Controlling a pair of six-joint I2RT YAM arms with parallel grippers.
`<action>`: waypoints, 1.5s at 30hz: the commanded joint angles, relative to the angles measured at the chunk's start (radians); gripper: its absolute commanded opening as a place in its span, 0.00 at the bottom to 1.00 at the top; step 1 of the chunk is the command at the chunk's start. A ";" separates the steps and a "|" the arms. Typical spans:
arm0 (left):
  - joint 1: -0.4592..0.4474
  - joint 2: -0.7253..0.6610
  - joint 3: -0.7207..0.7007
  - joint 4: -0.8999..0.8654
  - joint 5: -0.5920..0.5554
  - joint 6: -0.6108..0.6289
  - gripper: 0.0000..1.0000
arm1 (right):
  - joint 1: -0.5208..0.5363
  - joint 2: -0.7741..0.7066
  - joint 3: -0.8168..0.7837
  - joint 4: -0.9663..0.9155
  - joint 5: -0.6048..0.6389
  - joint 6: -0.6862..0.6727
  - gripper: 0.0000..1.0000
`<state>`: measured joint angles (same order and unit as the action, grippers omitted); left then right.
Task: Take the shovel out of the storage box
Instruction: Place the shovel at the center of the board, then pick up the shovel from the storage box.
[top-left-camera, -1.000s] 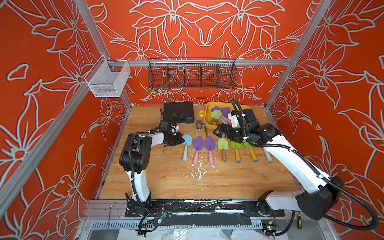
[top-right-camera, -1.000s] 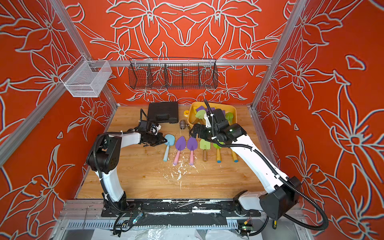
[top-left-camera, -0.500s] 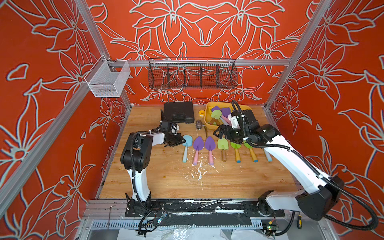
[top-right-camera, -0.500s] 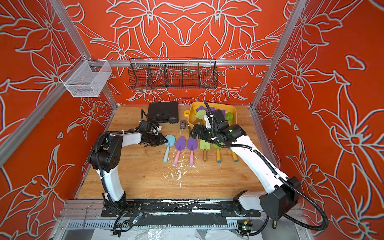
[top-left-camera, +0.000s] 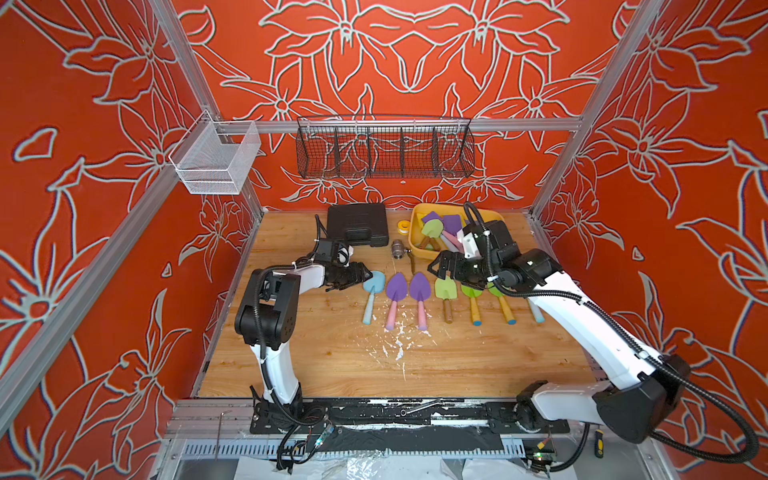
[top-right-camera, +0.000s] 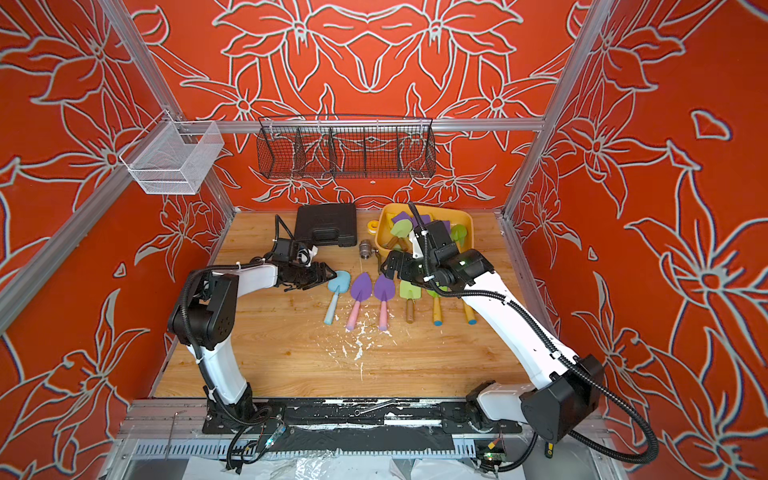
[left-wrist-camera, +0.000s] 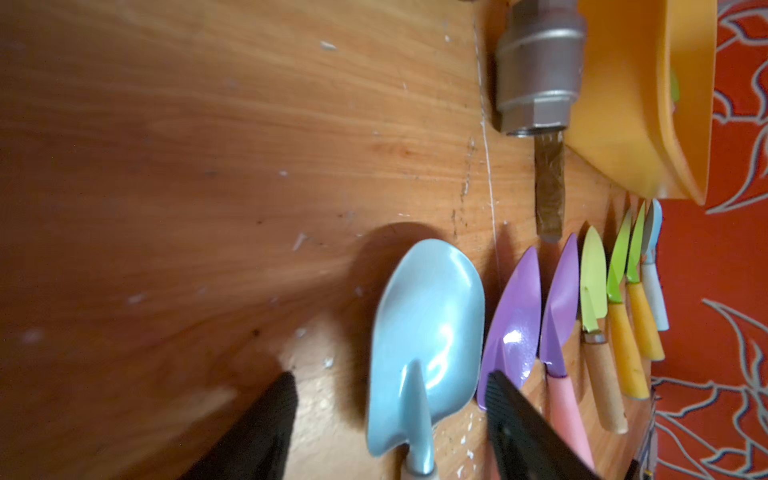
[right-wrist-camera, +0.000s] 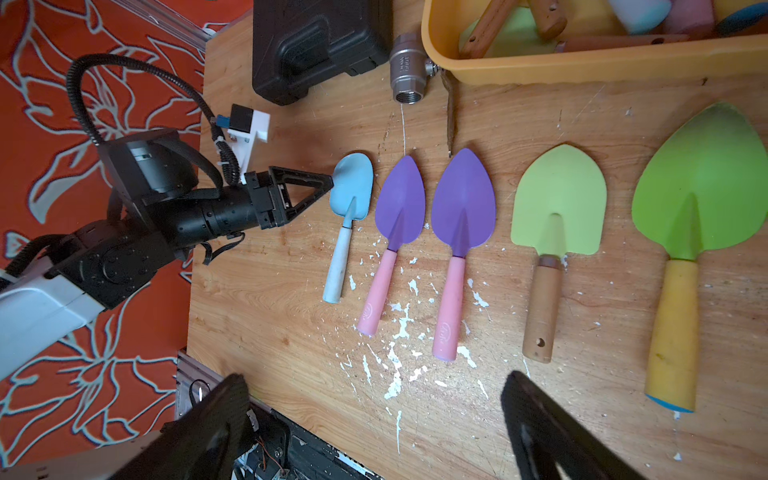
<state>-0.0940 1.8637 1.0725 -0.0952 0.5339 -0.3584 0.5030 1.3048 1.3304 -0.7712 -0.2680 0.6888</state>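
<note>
The yellow-orange storage box (top-left-camera: 453, 206) (top-right-camera: 466, 215) (right-wrist-camera: 582, 62) (left-wrist-camera: 631, 104) stands at the back right with several shovels (top-left-camera: 432, 227) in it. A light-blue shovel (top-left-camera: 374, 282) (top-right-camera: 338, 282) (left-wrist-camera: 428, 324) (right-wrist-camera: 352, 187) lies flat on the table, leftmost in a row of shovels. My left gripper (top-left-camera: 366, 276) (top-right-camera: 332, 274) (left-wrist-camera: 390, 382) is open, low over the table, with a finger on each side of the shovel's neck and a gap on both sides. My right gripper (top-left-camera: 442, 268) (top-right-camera: 392, 266) (right-wrist-camera: 376, 380) hovers open and empty above the row.
Two purple shovels with pink handles (top-left-camera: 396, 286) and green ones (top-left-camera: 446, 289) lie side by side. A black tool case (top-left-camera: 357, 224) and a metal valve (top-left-camera: 397, 249) sit near the box. Wire baskets (top-left-camera: 384, 151) (top-left-camera: 214, 164) hang on the walls.
My left gripper's jaws have parted and let go of the light-blue shovel, which now rests on the table. The right arm has not moved.
</note>
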 joint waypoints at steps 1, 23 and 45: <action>0.048 -0.078 -0.011 -0.051 -0.040 -0.011 0.83 | -0.009 -0.022 0.003 -0.028 0.032 0.002 0.97; -0.218 -0.713 0.191 -0.368 -0.382 0.043 1.00 | -0.330 0.530 0.475 -0.217 0.101 -0.333 0.78; -0.457 -0.836 0.439 -0.611 -0.452 0.168 0.97 | -0.376 1.233 1.157 -0.323 0.113 -0.497 0.62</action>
<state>-0.5453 1.0412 1.4921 -0.6422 0.1066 -0.2260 0.1375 2.4828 2.4386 -1.0481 -0.1757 0.2157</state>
